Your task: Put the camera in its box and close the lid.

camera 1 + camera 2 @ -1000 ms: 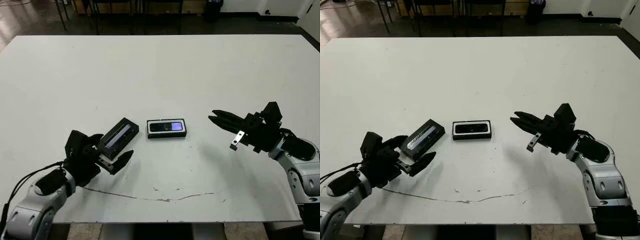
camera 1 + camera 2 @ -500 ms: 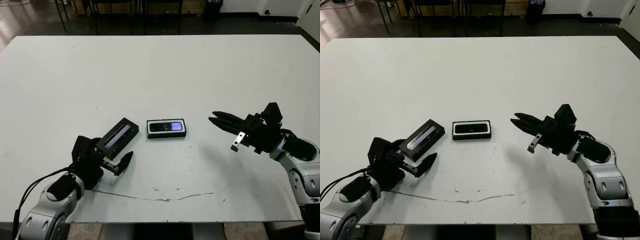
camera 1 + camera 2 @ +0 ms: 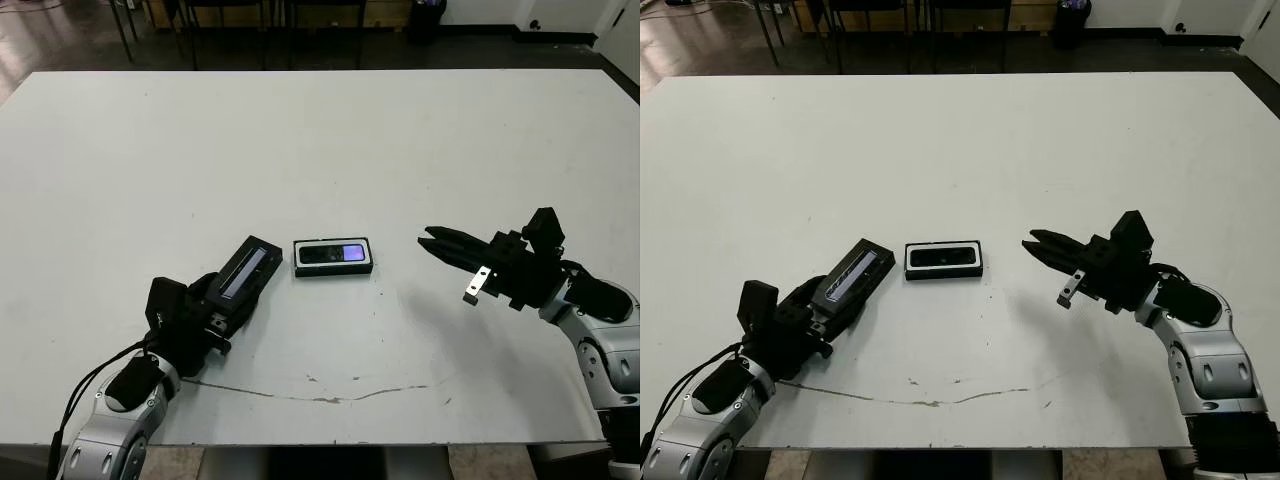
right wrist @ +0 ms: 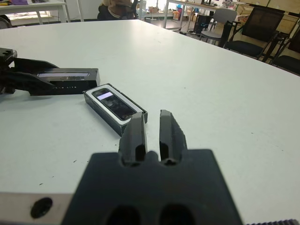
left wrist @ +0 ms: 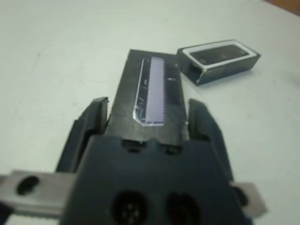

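The left end effector (image 5: 149, 123) grips the flat black silver-striped lid (image 3: 245, 274); the slim dark camera (image 3: 333, 253) sits in its white-lined black box (image 3: 334, 268). The right end effector (image 3: 1042, 247) hovers closed. The lid should go down squarely over the rim.

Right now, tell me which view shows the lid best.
The left wrist view: the lid fills the middle, its pale stripe clear, one left gripper finger at each long side. The eye views show it small and slanted beside the box. The right wrist view shows it low, edge-on.

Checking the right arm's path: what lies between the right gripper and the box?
Only bare table between the right gripper and the box, per the left eye view.
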Controlling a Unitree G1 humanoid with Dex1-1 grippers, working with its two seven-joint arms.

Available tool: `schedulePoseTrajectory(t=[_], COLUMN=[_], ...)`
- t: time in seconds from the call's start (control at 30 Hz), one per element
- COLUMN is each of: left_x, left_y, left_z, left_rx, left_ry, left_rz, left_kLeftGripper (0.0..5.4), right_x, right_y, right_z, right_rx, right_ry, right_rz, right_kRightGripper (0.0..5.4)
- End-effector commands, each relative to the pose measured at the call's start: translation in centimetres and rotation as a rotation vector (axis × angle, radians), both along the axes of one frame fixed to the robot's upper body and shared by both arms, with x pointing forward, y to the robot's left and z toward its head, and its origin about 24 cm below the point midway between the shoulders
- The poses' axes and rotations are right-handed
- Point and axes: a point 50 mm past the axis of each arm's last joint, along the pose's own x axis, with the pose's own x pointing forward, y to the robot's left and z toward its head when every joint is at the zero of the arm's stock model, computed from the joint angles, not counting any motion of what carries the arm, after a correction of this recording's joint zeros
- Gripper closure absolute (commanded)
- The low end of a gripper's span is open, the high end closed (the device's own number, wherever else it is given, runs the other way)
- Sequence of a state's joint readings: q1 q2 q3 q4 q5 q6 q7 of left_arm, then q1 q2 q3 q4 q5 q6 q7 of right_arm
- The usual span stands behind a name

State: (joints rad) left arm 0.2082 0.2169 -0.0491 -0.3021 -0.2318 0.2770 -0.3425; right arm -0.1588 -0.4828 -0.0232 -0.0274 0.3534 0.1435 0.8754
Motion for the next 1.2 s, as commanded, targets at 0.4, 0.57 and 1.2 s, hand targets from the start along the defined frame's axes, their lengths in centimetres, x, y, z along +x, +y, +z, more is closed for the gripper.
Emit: schedulePoseTrajectory(t=[0.4,0.57,1.2], left_x=[0.4,1.4,10.2], left_y=[0.8,1.3,2.7], left_z=[1.4,2.8,7.5], left_rx=[0.102,0.130,0.202], left_ry=[-0.074,-0.113,-0.092], left_rz=[-0.083,-0.074,-0.593], left_kLeftGripper=[3.87,3.87,3.87], right_x=[-0.1,0.0,0.7], right_y=[-0.4,-0.3,-1.3], right_z=[-0.4,-0.5,-0.1], right_rx=[-0.024,-0.011,-0.001], right_ry=[0.012,0.021,0.024], right_rz=[-0.017,-0.021,-0.056], right_kRightGripper=[5.40,5.40,5.40])
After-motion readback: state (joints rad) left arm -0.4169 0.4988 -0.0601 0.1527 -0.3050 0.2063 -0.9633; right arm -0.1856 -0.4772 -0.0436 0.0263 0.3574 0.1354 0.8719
